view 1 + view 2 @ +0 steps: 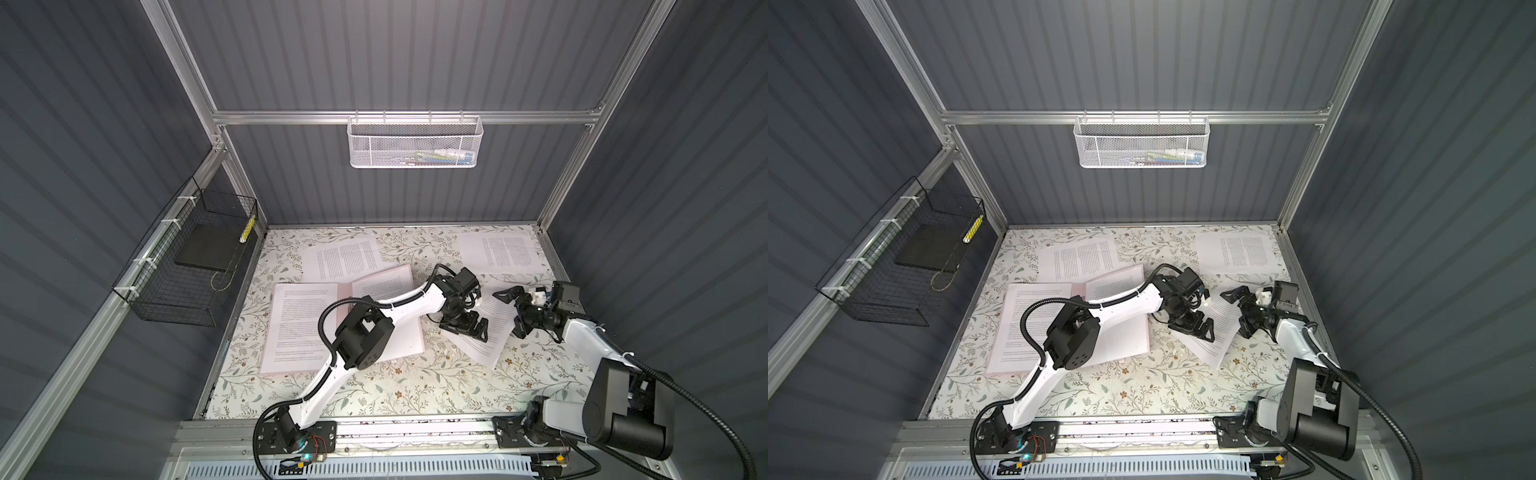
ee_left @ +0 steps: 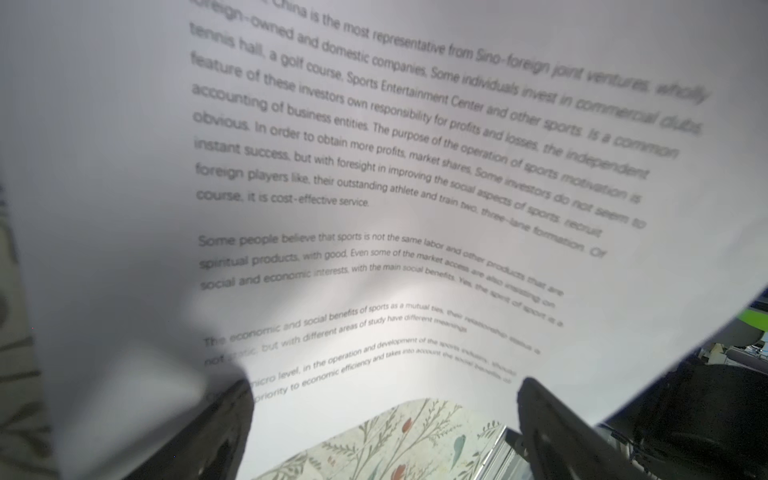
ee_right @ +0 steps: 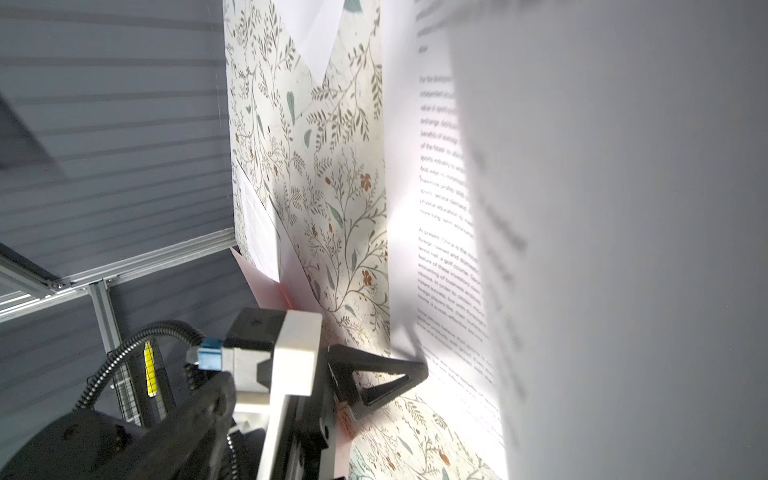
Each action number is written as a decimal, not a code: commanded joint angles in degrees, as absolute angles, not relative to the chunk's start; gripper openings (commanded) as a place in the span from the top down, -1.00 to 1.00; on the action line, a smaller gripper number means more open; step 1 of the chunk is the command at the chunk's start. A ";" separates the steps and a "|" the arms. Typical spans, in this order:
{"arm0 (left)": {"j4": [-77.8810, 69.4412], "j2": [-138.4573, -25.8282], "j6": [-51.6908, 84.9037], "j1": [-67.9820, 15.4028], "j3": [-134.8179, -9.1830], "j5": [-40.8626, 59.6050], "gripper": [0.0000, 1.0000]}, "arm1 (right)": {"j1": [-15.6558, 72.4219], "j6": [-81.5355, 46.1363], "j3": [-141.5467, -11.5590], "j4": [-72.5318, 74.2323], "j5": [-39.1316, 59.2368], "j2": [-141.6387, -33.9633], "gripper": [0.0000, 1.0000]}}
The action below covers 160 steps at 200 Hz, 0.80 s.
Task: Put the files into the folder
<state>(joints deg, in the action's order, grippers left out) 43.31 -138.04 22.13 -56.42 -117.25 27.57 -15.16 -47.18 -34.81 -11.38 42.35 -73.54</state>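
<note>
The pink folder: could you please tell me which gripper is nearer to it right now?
Left. The left gripper is just past the right edge of the folder, over a slanted sheet; the right gripper is farther right, on that sheet's other side.

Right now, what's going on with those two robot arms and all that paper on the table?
The two arms are at a loose printed sheet beside the open pink folder, which already has pages lying in it. The left gripper and the right gripper are both open at a tilted sheet between them, and neither is closed on it. A middle-back sheet lies loose behind the folder, and a back-right sheet lies near the far corner.
</note>
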 commanded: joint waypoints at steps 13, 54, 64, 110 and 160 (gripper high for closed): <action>45.43 -140.23 23.21 -56.26 -114.82 27.59 -0.99 | -15.07 -48.43 -34.28 -9.26 39.18 -73.36 -0.82; 45.22 -139.92 23.60 -56.17 -114.48 27.37 -0.99 | -15.06 -50.76 -29.80 -9.21 34.04 -67.25 -0.29; 44.79 -139.83 23.76 -56.17 -114.35 27.59 -0.99 | -15.03 -50.66 -29.73 -9.72 33.72 -66.84 -0.07; 44.99 -139.42 24.71 -55.21 -116.92 27.95 -0.99 | -14.99 -51.62 -27.37 -10.68 32.64 -64.54 0.91; 37.70 -132.94 28.31 -51.04 -126.03 35.21 -0.99 | -11.09 -45.18 -35.47 -19.01 28.77 -59.65 1.00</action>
